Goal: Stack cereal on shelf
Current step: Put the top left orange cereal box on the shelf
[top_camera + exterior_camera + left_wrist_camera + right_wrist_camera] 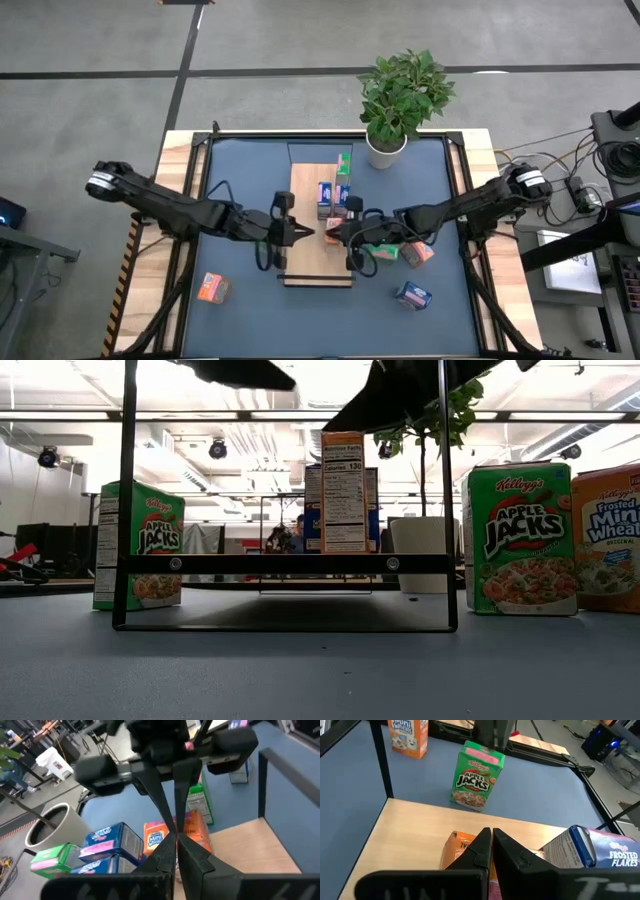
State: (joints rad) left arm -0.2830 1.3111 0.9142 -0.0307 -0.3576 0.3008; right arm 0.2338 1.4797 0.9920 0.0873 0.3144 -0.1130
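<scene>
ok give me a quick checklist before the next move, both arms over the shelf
1. Left tool shut and empty: ok.
2. Right tool shut, nothing held: ok.
3. Gap between the two tools over the shelf: not ok, tips nearly meet.
4. Bare board at the shelf's near end: ok.
5. Boxes off the shelf: not ok, orange box and blue box sit on the mat.
6. Boxes already on the shelf stable: looks ok.

Two black jointed arms, silver-white collars near the shoulders, looping black cables, tapered black fingers
</scene>
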